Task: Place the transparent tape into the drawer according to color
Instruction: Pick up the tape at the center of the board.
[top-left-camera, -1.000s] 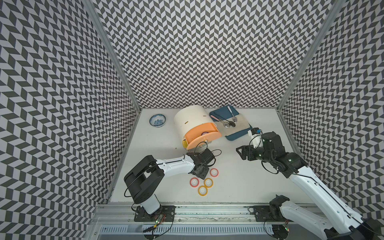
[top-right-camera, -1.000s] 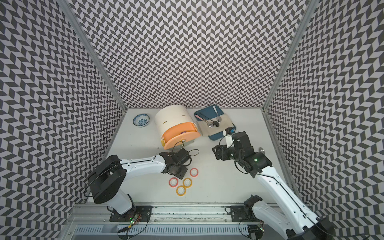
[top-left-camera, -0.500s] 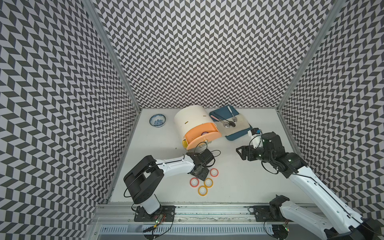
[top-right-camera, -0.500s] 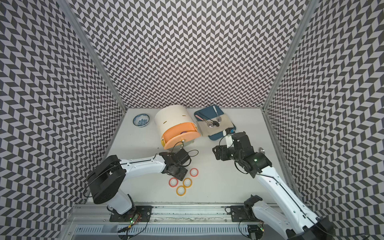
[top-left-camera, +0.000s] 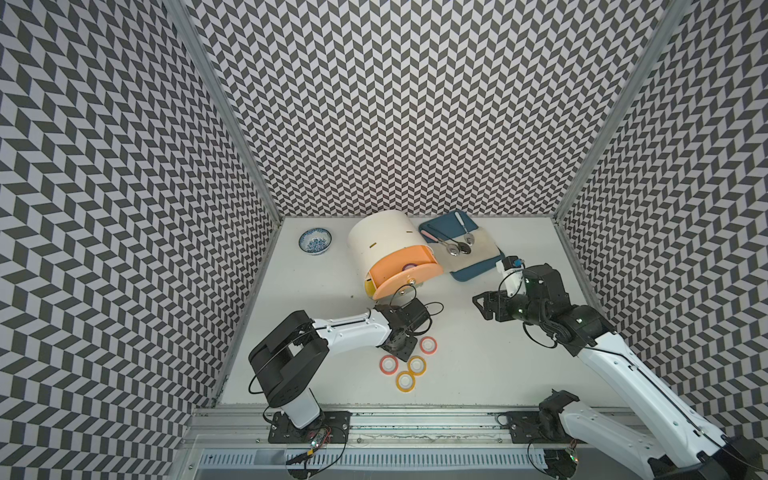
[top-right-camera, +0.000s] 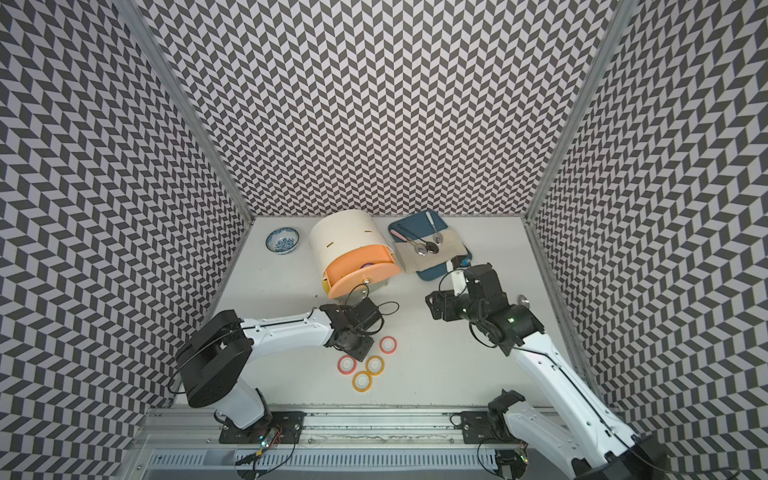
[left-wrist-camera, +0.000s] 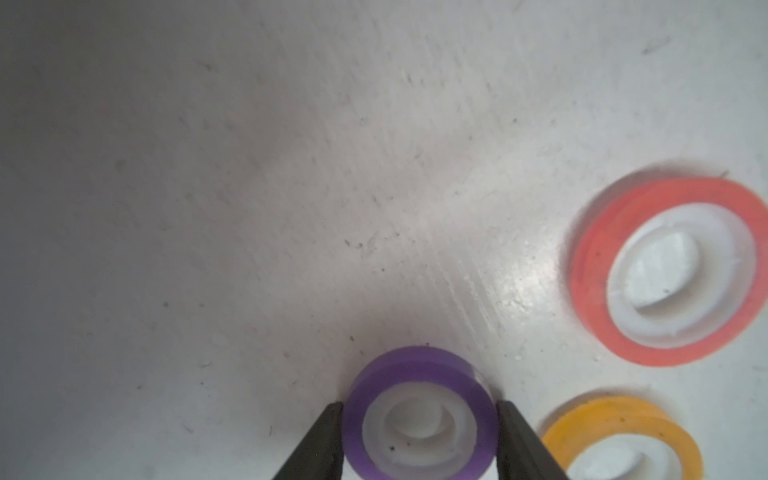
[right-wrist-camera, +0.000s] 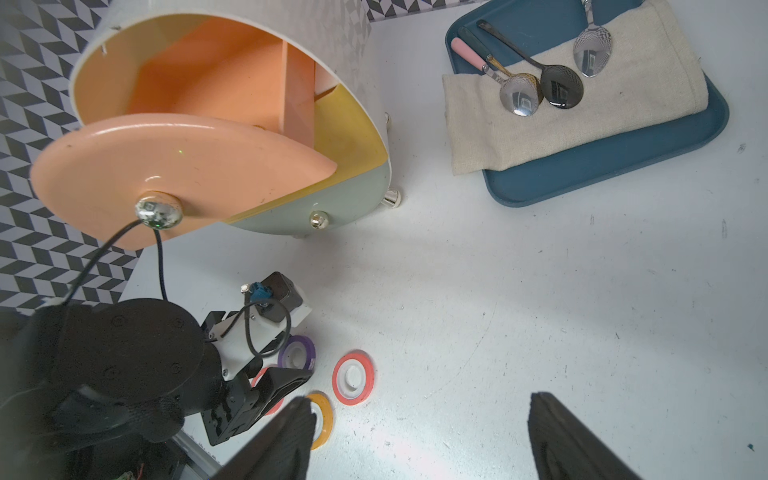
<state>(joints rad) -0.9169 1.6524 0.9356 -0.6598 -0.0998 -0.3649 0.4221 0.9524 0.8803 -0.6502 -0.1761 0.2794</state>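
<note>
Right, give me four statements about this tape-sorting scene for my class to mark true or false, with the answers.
1. The left gripper is closed on a purple tape ring. True.
2. The right gripper is shut. False: its jaws stand wide open with nothing between them.
3. The orange drawer is pulled out. True.
4. The bowl sits on the blue tray. False: it stands on the table, apart from the tray.
</note>
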